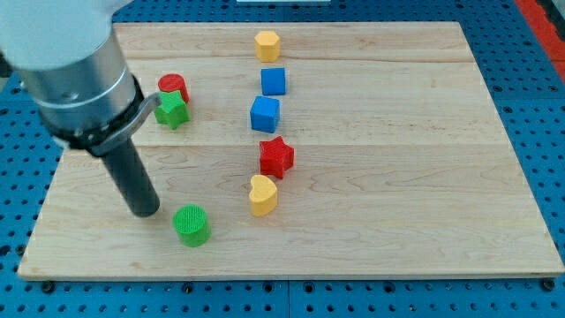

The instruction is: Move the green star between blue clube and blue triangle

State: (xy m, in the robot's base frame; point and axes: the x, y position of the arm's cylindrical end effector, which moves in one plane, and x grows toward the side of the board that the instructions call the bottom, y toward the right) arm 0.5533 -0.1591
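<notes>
Camera view shows the green star block (172, 109) touching the red cylinder (173, 86), well left of both blue blocks (265, 114). Nothing done yet (no pincer here, just my tip (146, 212), below the star).

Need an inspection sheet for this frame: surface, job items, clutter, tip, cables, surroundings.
Surface: wooden board, flat, planked.
Job's things: green star at the view's upper left, touching the red cylinder above it; upper blue block and lower blue block mid-board, shapes unclear.
Clutter: yellow block, red star, yellow heart, green cylinder.
Grippers: none; my tip sits left of the green cylinder, below the green star.
Cables: nothing seen.
Surroundings: blue perforated base.
</notes>
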